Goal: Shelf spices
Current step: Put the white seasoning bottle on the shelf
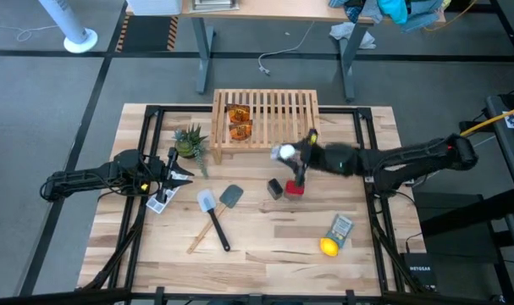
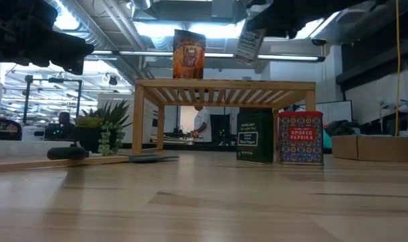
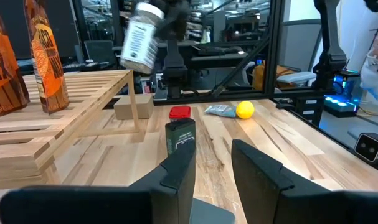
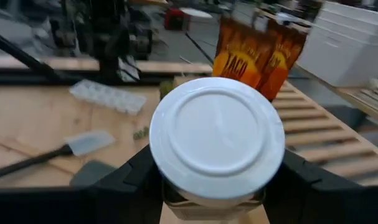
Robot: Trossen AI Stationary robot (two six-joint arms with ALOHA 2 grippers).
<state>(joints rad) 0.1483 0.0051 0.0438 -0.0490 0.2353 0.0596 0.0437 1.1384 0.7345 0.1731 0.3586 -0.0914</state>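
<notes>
My right gripper (image 1: 295, 155) is shut on a clear white-capped bottle (image 1: 284, 153), held in the air just off the shelf's near right corner; the low view shows the bottle (image 2: 247, 46) above the shelf top. The wooden slatted shelf (image 1: 278, 110) carries two amber-orange packets (image 1: 238, 121), standing upright on its left part. A black box (image 1: 275, 188) and a red box (image 1: 295, 190) stand on the table below my right gripper. My left gripper (image 3: 213, 168) stays at the table's left, open, with nothing between its fingers. My right gripper pinches the bottle's body (image 4: 176, 199) just behind the white cap (image 4: 217, 140), one finger (image 4: 129, 180) on each side. The fingers come about level from the table's right. The bottle is lifted clear and tilted (image 3: 142, 37), cap uppermost.
A small potted plant (image 1: 189, 140) stands left of the shelf. Two spatulas (image 1: 207, 203) (image 1: 231, 196) lie mid-table. A lemon (image 1: 328, 246) and a grey-blue packet (image 1: 341, 227) lie near the front right. A clear tray (image 1: 159, 203) lies under my left gripper.
</notes>
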